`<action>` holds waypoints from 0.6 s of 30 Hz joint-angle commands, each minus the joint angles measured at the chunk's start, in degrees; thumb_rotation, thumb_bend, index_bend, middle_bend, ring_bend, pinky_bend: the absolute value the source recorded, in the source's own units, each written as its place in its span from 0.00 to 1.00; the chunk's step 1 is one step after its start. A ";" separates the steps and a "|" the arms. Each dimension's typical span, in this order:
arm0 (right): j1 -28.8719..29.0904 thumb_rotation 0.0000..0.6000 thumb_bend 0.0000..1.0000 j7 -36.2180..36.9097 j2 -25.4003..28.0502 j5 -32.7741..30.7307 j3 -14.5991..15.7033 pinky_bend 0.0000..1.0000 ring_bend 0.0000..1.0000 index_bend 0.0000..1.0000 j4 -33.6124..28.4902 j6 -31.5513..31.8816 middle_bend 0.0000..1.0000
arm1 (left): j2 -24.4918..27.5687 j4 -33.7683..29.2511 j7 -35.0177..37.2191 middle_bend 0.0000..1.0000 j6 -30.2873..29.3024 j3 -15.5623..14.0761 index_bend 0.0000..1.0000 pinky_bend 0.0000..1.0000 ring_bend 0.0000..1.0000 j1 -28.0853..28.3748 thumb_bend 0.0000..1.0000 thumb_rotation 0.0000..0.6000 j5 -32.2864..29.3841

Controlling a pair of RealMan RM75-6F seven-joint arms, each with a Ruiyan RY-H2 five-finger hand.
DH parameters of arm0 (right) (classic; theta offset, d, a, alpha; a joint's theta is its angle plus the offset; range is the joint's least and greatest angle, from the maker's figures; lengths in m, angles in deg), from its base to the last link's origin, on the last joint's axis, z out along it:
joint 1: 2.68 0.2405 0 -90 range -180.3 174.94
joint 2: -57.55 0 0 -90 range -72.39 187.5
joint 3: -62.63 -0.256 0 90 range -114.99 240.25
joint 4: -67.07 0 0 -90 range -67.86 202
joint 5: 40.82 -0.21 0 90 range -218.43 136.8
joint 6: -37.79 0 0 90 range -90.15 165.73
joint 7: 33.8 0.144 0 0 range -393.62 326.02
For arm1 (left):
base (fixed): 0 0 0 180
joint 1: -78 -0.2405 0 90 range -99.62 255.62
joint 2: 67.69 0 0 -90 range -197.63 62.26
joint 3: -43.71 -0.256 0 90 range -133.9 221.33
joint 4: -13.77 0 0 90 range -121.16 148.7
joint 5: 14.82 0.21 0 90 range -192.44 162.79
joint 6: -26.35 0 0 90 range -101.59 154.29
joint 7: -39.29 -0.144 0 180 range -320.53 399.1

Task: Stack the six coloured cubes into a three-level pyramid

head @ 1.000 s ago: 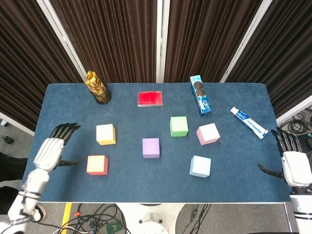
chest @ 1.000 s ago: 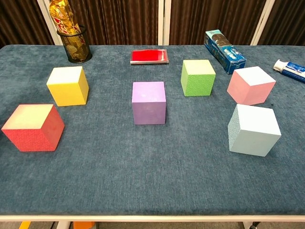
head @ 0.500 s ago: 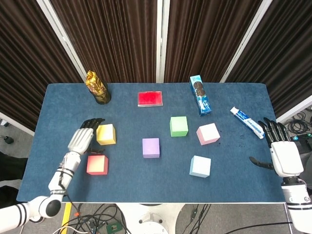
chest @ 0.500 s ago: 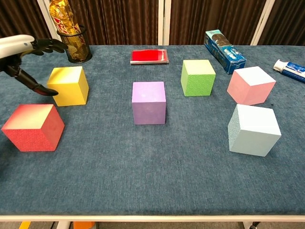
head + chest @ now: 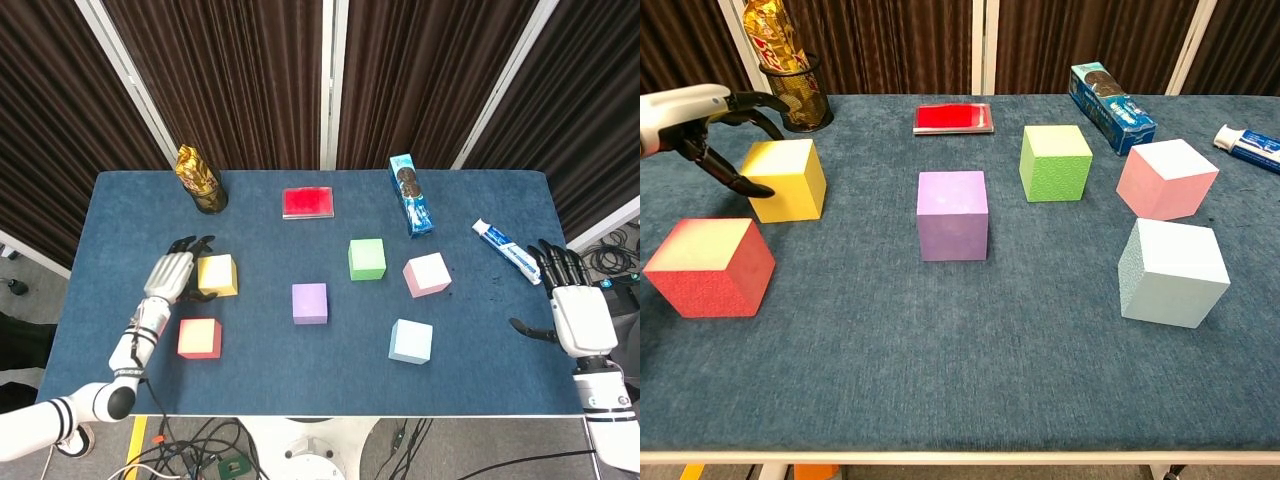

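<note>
Six cubes lie apart on the blue table (image 5: 300, 385): yellow (image 5: 217, 275) (image 5: 785, 180), red (image 5: 199, 338) (image 5: 710, 267), purple (image 5: 309, 303) (image 5: 953, 215), green (image 5: 367, 259) (image 5: 1054, 162), pink (image 5: 427, 274) (image 5: 1165, 178) and light blue (image 5: 411, 341) (image 5: 1171, 272). My left hand (image 5: 170, 275) (image 5: 695, 115) is at the yellow cube's left side, fingers and thumb spread around its back and front. I cannot tell whether it touches the cube. At the table's right edge my right hand (image 5: 570, 310) is spread and holds nothing; only the head view shows it.
Along the back stand a mesh cup with a gold packet (image 5: 200, 180) (image 5: 790, 75), a flat red box (image 5: 308, 202) (image 5: 954, 117) and a blue biscuit box (image 5: 411, 195) (image 5: 1110, 108). A toothpaste tube (image 5: 510, 251) (image 5: 1248, 147) lies at the right. Cables lie on the floor in front.
My left hand has come in from the table's left edge to the yellow cube and its fingers and thumb now reach around the cube's back and front. My right hand has moved slightly forward along the right edge.
</note>
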 commanded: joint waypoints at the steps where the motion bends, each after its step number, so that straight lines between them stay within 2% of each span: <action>1: -0.08 1.00 0.00 0.11 0.01 -0.17 0.05 0.00 0.00 0.00 0.19 0.15 0.00 | -1.19 1.41 0.18 0.31 0.35 0.00 0.10 0.04 0.00 0.65 0.19 1.00 -0.56; 4: -0.19 1.00 0.00 0.43 0.10 -0.60 0.03 0.00 0.00 0.00 0.65 0.26 0.00 | -1.85 1.40 0.35 0.40 -1.01 0.10 0.13 0.06 0.03 0.66 0.25 1.00 0.09; 9: 0.08 1.00 0.00 1.43 0.40 -1.64 -0.25 0.00 0.00 0.00 1.55 -0.43 0.00 | -0.95 -2.70 -0.58 0.47 -3.83 -0.15 0.15 0.08 0.07 0.50 0.30 1.00 2.73; 13: 0.22 1.00 0.00 2.17 0.73 -1.92 -0.69 0.00 0.00 0.00 1.99 -0.21 0.00 | 0.19 -9.02 -2.39 0.49 -7.86 -0.25 0.15 0.08 0.09 -0.61 0.30 1.00 3.88; 18: 0.31 1.00 0.00 3.04 0.76 -2.07 -0.65 0.00 0.00 0.00 2.78 -0.38 0.00 | 0.07 -13.95 -7.38 0.50 -10.85 -2.61 0.15 0.08 0.10 -1.38 0.30 1.00 5.28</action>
